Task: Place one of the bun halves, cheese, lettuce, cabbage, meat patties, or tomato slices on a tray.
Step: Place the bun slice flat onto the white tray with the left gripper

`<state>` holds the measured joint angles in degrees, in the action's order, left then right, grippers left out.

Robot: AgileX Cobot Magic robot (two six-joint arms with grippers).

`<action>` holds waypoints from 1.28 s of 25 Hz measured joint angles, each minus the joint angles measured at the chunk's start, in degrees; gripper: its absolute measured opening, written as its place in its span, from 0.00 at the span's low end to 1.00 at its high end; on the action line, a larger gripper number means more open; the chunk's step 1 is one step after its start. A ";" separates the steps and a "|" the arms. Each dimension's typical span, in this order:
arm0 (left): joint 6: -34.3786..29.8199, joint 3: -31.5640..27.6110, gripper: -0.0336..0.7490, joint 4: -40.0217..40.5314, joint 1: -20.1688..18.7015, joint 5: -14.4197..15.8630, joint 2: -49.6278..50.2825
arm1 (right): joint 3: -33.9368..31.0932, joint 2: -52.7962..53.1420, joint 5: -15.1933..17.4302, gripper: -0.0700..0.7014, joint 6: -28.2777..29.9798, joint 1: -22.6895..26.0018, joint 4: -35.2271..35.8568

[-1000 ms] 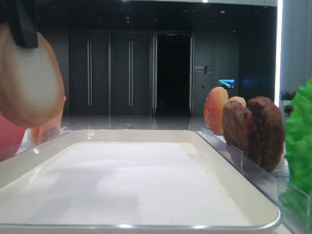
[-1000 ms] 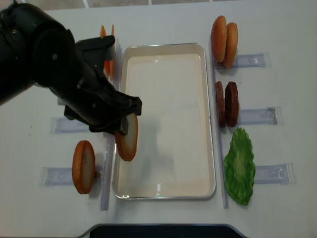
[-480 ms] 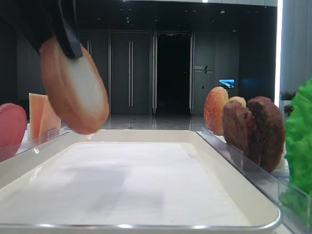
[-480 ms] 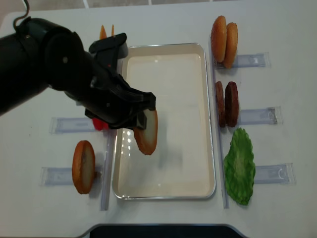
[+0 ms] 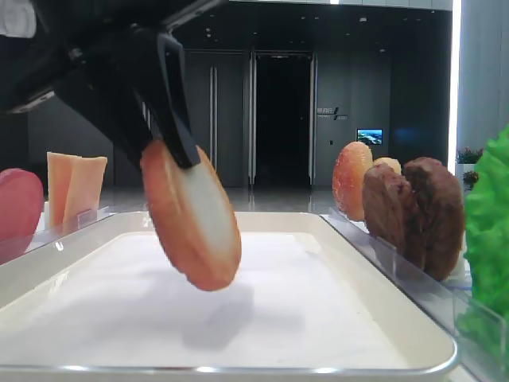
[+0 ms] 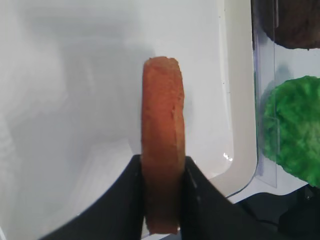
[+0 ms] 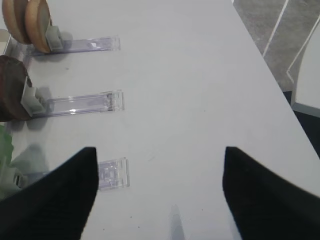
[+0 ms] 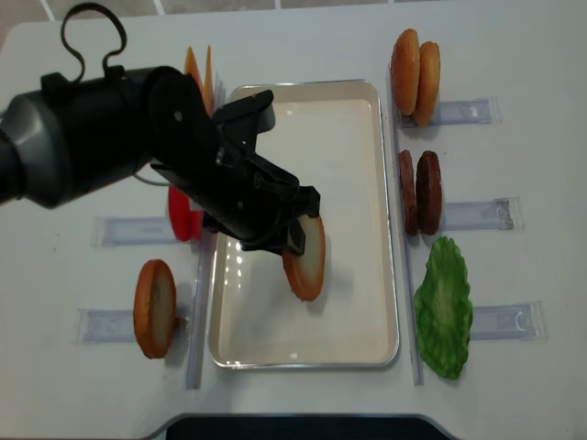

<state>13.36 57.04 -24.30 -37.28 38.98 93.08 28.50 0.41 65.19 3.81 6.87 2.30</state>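
My left gripper is shut on a bun half, browned outside with a pale cut face. It holds the bun on edge and tilted, low over the middle of the cream tray. In the low side view the bun half hangs just above the tray floor and casts a shadow on it. The left wrist view shows both black fingers pressed on the bun half. My right gripper is open and empty over bare table, right of the holders.
Right of the tray stand two bun halves, two meat patties and lettuce in clear holders. To its left are cheese slices, a tomato slice and another bun half.
My left gripper carried the bun half rightward from the tray's left rim to over its middle, and lower. The right arm has not moved.
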 joint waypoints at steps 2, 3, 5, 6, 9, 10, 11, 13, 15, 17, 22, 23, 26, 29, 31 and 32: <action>-1.41 0.00 0.23 -1.14 0.00 -0.64 1.08 | 0.00 0.00 0.00 0.77 0.00 0.00 0.00; -1.70 0.00 0.23 -1.53 0.00 -1.01 1.59 | 0.00 0.00 0.00 0.77 0.00 0.00 0.00; -2.30 0.00 0.23 -2.09 0.00 -1.33 2.50 | 0.00 0.00 0.00 0.77 0.00 0.00 0.00; -2.45 0.00 0.23 -2.25 0.00 -1.39 2.97 | 0.00 0.00 0.00 0.77 0.00 0.00 0.00; -3.38 0.00 0.23 -2.93 0.00 -1.56 4.09 | 0.00 0.00 0.00 0.77 0.00 0.00 0.00; -3.84 0.00 0.23 -3.35 0.00 -1.79 4.37 | 0.00 0.00 0.00 0.77 0.00 0.00 0.00; -4.33 0.00 0.23 -4.02 0.00 -2.11 4.49 | 0.00 0.00 0.00 0.77 0.00 0.00 0.00; -4.81 0.00 0.23 -4.82 0.00 -2.63 4.55 | 0.00 0.00 0.00 0.77 0.00 0.00 0.00; -4.98 0.00 0.23 -5.05 0.00 -3.05 4.61 | 0.00 0.00 0.00 0.77 0.00 0.00 0.00; -5.05 0.00 0.23 -5.06 0.00 -3.59 4.67 | 0.00 0.00 0.00 0.77 0.00 0.00 0.00; -5.12 0.00 0.23 -5.51 0.00 -4.12 4.67 | 0.00 0.00 0.00 0.77 0.00 0.00 0.00; -5.12 0.00 0.23 -5.51 0.00 -4.19 4.67 | 0.00 0.00 0.00 0.77 0.00 0.00 0.00; -5.12 0.00 0.23 -5.70 0.00 -4.19 4.67 | 0.00 0.00 0.00 0.77 0.00 0.00 0.00; -5.15 0.00 0.23 -5.84 0.00 -4.19 5.11 | 0.00 0.00 0.00 0.77 0.00 0.00 0.00; -5.15 0.00 0.23 -6.02 0.00 -4.25 5.56 | 0.00 0.00 0.00 0.77 0.00 0.00 0.00; -5.15 0.00 0.23 -6.10 0.00 -4.32 5.62 | 0.00 0.00 0.00 0.77 0.00 0.00 0.00</action>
<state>8.21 57.04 -30.39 -37.28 34.66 98.70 28.50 0.41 65.19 3.81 6.87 2.30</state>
